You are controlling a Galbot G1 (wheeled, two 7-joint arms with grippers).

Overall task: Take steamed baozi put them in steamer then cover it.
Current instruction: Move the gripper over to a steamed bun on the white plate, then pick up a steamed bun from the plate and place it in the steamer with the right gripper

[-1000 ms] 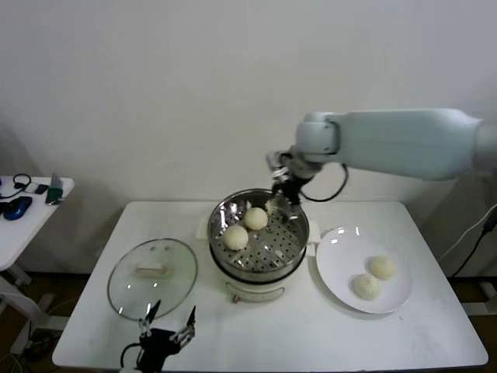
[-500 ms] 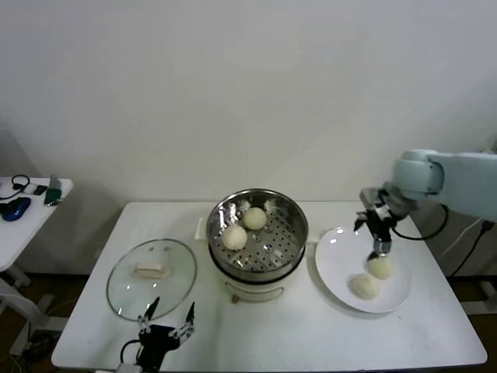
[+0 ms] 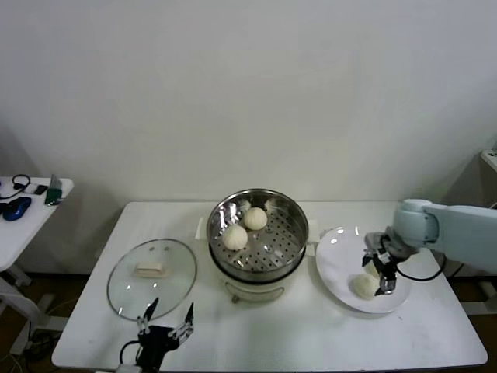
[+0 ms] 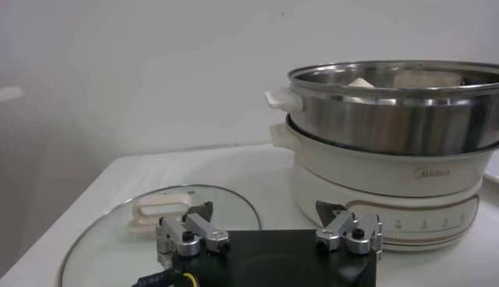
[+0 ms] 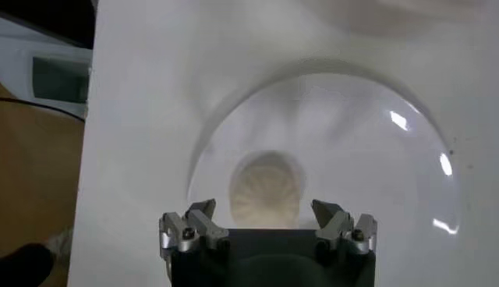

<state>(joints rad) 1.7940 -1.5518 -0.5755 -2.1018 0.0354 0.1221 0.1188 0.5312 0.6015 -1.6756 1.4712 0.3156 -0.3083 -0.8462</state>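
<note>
While the robot's left arm is waiting low at the 7 o'clock edge of the white surface (image 3: 93,256), its right arm is reaching in from 3 o'clock and hanging over a white plate (image 3: 334,272) on the right side. The right end effector (image 3: 381,273) is standing with its jaws spread wide, gripping nothing, directly above one steamed baozi (image 5: 266,189); in the right wrist view that cream bun is sitting on the plate between the two open fingertips (image 5: 199,221). In the head view that bun (image 3: 363,285) is lying on the plate just beside the end effector, toward 7 o'clock of it, and the arm is hiding most of a second bun. At the centre of the surface the steamer (image 3: 291,256), a shiny steel pot with a perforated floor on a white base, is standing uncovered and holding two more buns (image 3: 235,236) close together in its 10 o'clock portion. The cover (image 3: 152,278), a clear glass lid with a cream handle, is lying flat on the surface at 9 o'clock of the steamer, near it. The left end effector (image 3: 165,326) is idling just below the lid with its jaws also wide apart and gripping nothing. A small side table (image 3: 23,225) with dark objects is standing apart at far 9 o'clock.
</note>
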